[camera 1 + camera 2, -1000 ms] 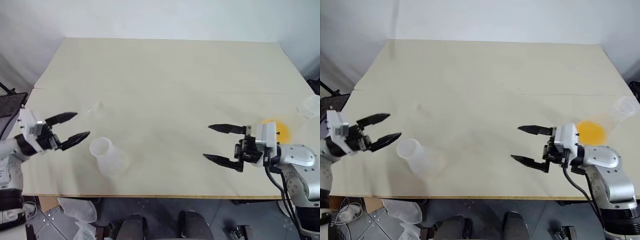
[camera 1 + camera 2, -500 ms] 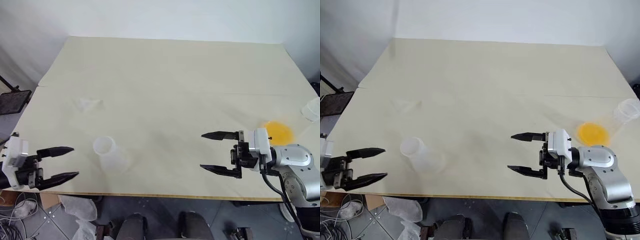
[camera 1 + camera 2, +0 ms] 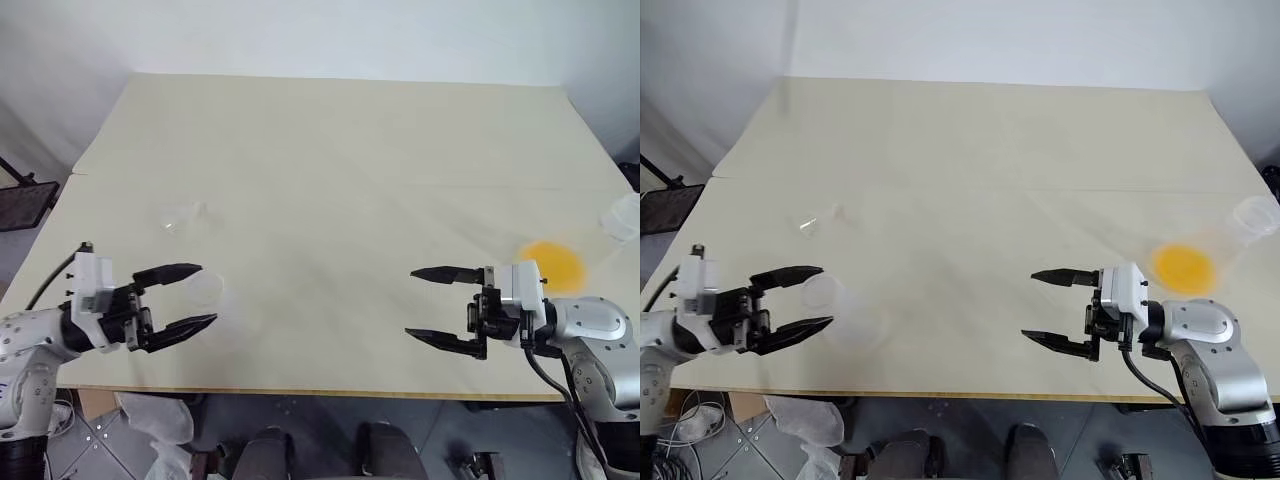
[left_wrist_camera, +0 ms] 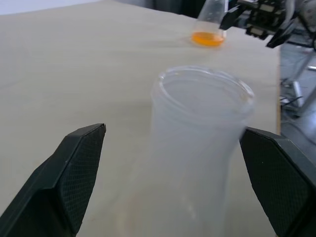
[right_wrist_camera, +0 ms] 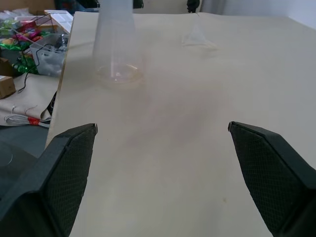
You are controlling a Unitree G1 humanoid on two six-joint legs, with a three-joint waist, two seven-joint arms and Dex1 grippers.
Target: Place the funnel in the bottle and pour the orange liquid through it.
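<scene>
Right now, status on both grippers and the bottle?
Left gripper open, fingers either side of the bottle, not closed. Right gripper open, empty. Funnel on the table, not in the bottle. Nothing blocking.

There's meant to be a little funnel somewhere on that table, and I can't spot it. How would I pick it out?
Start at the pale table and look to its left half, where the frosted white bottle stands between the open fingers of the left gripper. Just beyond the bottle, farther from the robot, lies the funnel. It is small, clear and almost see-through, while the bottle is taller and milky.
</scene>
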